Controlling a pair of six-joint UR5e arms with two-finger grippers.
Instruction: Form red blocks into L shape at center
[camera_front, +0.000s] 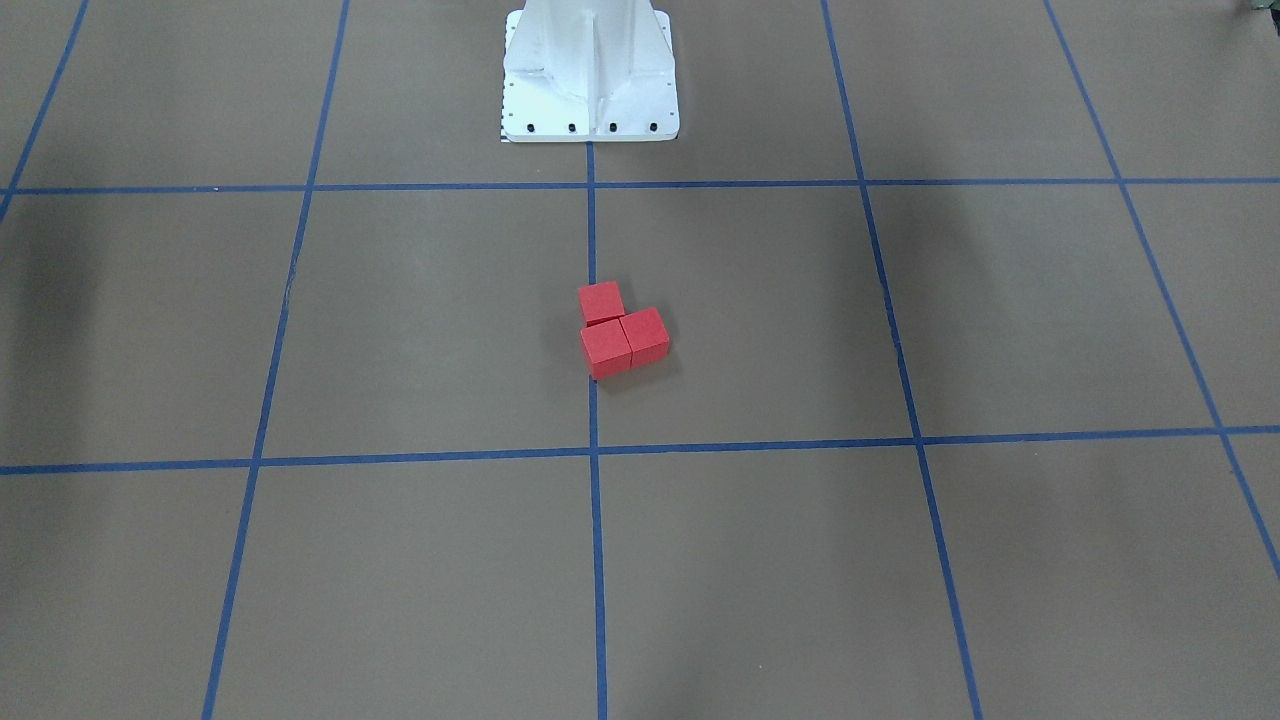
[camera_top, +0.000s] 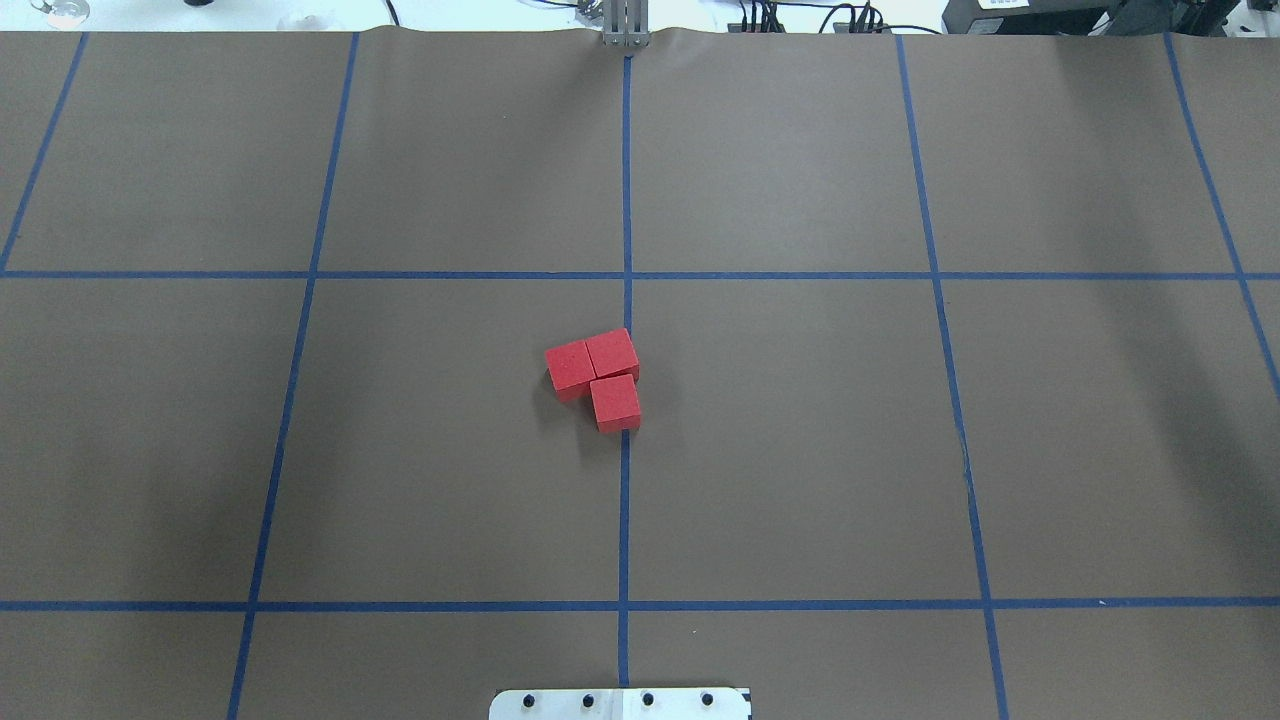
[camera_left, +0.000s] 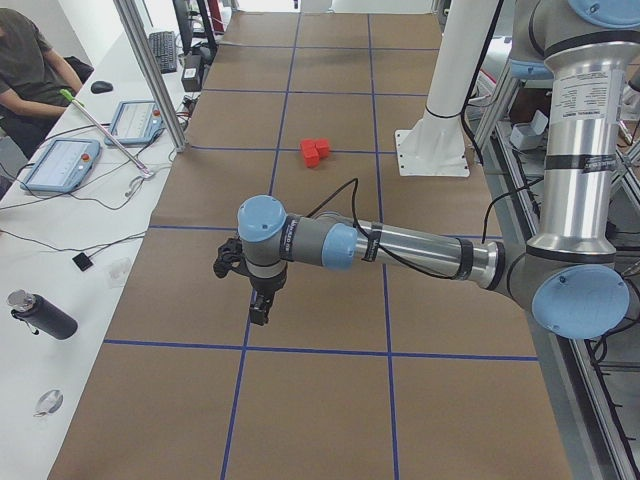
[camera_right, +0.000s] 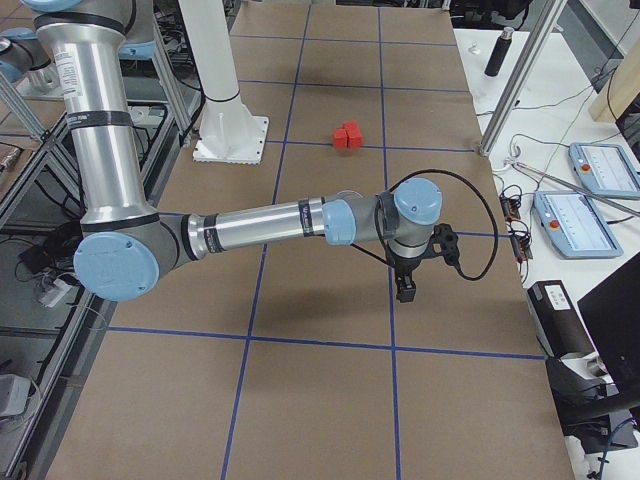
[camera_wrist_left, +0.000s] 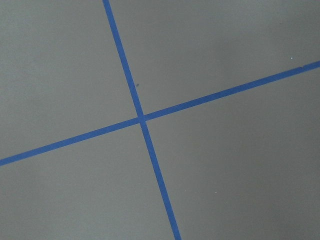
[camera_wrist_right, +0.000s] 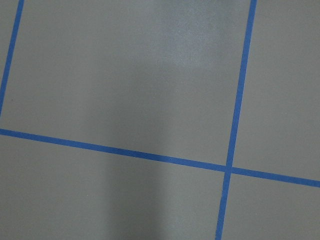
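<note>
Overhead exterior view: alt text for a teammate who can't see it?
Three red blocks sit touching in an L shape at the center of the brown gridded table, partly covering the central blue tape line.

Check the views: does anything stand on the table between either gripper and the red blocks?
Nothing visible does. The red blocks sit touching in an L on the central blue line, and only the brown taped surface lies between them and the left gripper or the right gripper.
</note>
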